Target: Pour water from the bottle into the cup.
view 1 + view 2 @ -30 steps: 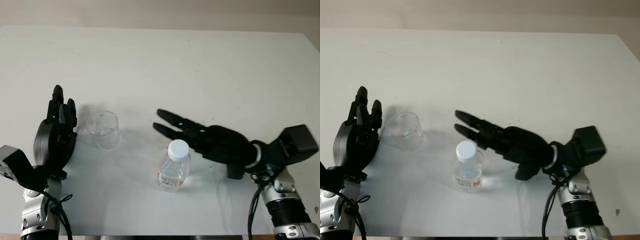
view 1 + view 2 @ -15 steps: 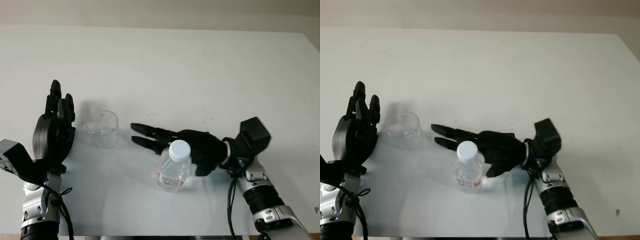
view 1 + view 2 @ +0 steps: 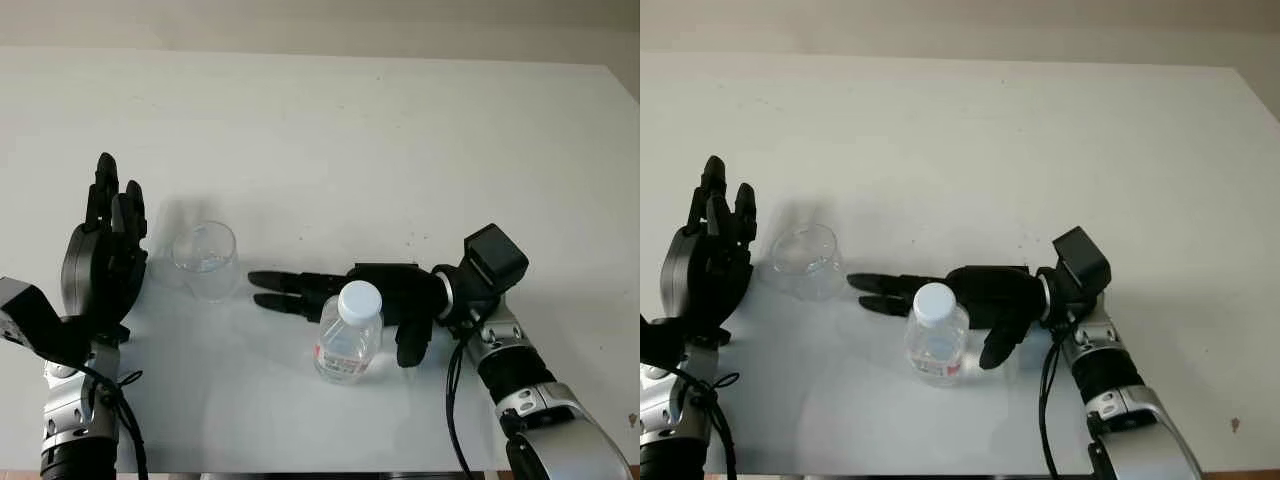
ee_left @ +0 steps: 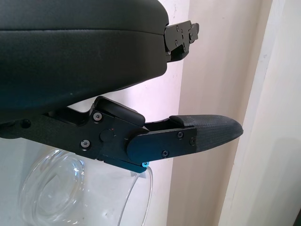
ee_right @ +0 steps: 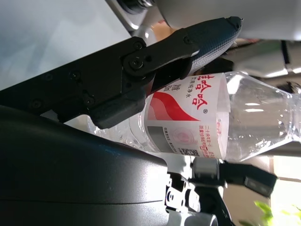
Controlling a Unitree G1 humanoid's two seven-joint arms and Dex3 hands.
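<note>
Plastic bottle point(image 3: 347, 335), upright: our right hand point(image 3: 345, 293) has slid in behind it, ungripped; left hand point(image 3: 103, 265) unclenched beside cup point(image 3: 206, 261).

- Bottle point(image 3: 347, 335): upright on white table point(image 3: 400, 150), white cap on.
- Cup point(image 3: 206, 261): clear, left of bottle, apart.
- Right hand point(image 3: 345, 292): open, just behind bottle, fingers toward cup.
- Left hand point(image 3: 103, 265): open, raised, far side of cup from bottle.

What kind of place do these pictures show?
Probably a robot test bench indoors: a plain white table carries just a clear cup and a water bottle, and a bare wall stands behind.
</note>
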